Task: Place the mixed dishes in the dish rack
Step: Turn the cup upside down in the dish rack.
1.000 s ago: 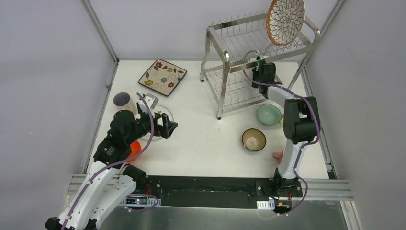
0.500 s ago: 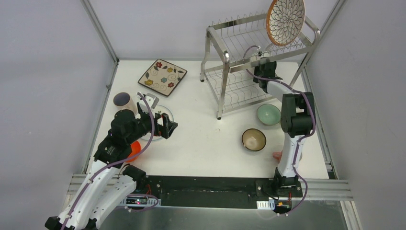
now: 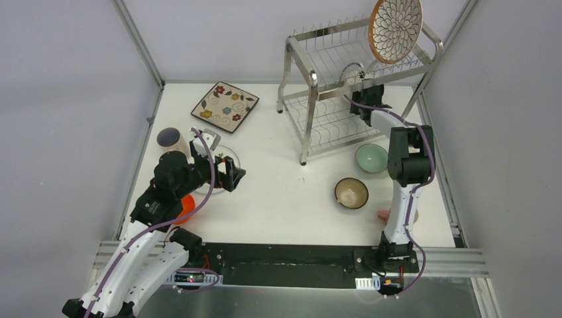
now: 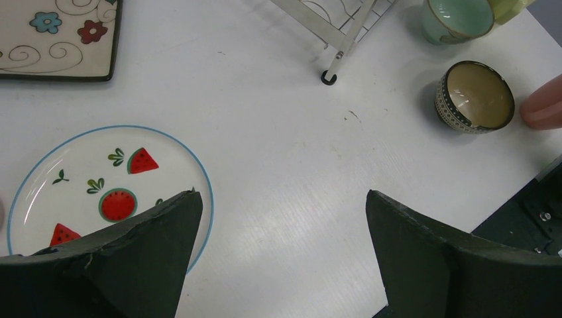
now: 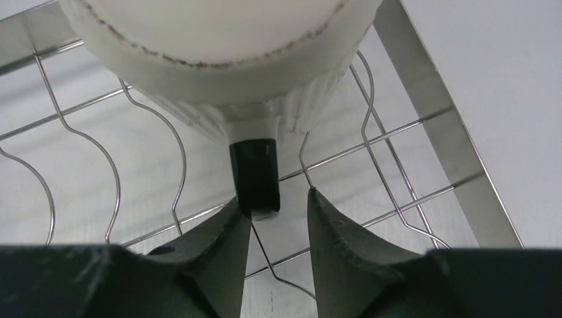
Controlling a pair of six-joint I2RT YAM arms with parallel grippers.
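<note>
While your right arm stretches to the dish rack (image 3: 287, 66), the right gripper (image 3: 363, 87) sits under its top tier, lower than a second ago, fingers slightly apart. The petal plate (image 3: 395, 28) stands upright up there. Only the right wrist view shows a ribbed white underside (image 5: 219, 40) just above the fingertips. Your left gripper (image 4: 281, 199) hangs wide open over the watermelon plate (image 4: 99, 172).

1. Bright, even overhead light; sheen streaks on white table (image 4: 318, 218)
2. Soft faint shadow beside brown bowl (image 4: 474, 96)
3. Dark left gripper (image 4: 281, 193) underexposed, edges soft
4. Close white dish (image 5: 219, 40) blurred, washed out; dish rack (image 5: 431, 86) bar sharper
</note>
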